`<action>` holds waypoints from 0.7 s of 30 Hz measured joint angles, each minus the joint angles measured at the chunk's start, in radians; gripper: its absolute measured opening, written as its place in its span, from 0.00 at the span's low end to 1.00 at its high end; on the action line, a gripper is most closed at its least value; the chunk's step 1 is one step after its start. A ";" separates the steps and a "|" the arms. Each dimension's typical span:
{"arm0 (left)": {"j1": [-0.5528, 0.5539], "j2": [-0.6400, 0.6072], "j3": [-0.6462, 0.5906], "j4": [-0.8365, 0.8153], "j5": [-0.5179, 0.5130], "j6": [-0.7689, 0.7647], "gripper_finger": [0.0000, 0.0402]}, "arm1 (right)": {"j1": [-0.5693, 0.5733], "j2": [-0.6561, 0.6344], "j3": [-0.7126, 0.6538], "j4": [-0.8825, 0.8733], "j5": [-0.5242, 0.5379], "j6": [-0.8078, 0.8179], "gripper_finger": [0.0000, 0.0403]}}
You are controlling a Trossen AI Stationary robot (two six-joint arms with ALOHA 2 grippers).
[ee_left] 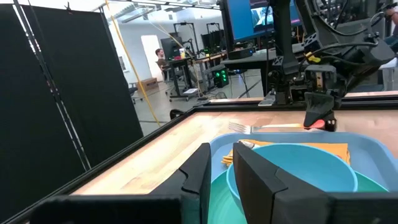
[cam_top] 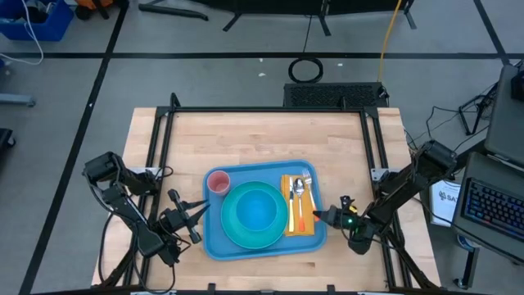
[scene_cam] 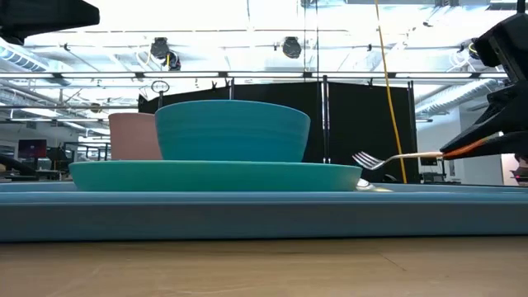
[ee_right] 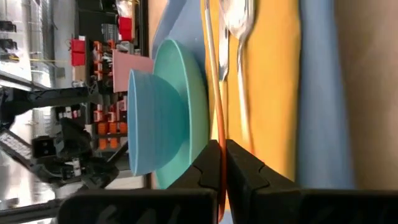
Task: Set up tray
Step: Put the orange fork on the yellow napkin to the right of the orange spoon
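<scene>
Wooden table (cam_top: pixel 262 139), near edge: tray (cam_top: pixel 214 244) carrying plate (cam_top: pixel 233 233), bowl (cam_top: pixel 256 208), pink cup (cam_top: pixel 219 182), orange napkin (cam_top: pixel 293 221) with spoon (cam_top: pixel 300 190). Right gripper (cam_top: pixel 321 216) clamped on fork (scene_cam: pixel 392 157) handle, tines lifted above napkin. Left gripper (cam_top: pixel 195 215) just beside tray's left rim, fingers narrowly parted, holding nothing.

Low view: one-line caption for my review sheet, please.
Right gripper holds a fork level above the blue tray, beside the bowl stacked on the plate and pink cup.
</scene>
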 joint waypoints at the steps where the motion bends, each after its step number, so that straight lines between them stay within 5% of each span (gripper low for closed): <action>1: 0.000 0.000 0.000 0.000 0.000 0.000 0.18 | 0.000 -0.013 0.000 -0.034 0.000 -0.001 0.00; 9: 0.000 0.000 0.000 0.003 0.000 0.000 0.18 | -0.021 -0.157 0.028 -0.317 -0.129 0.000 0.00; 21: 0.005 0.000 0.000 0.008 -0.002 0.005 0.18 | -0.060 -0.144 0.037 -0.219 -0.245 0.005 0.00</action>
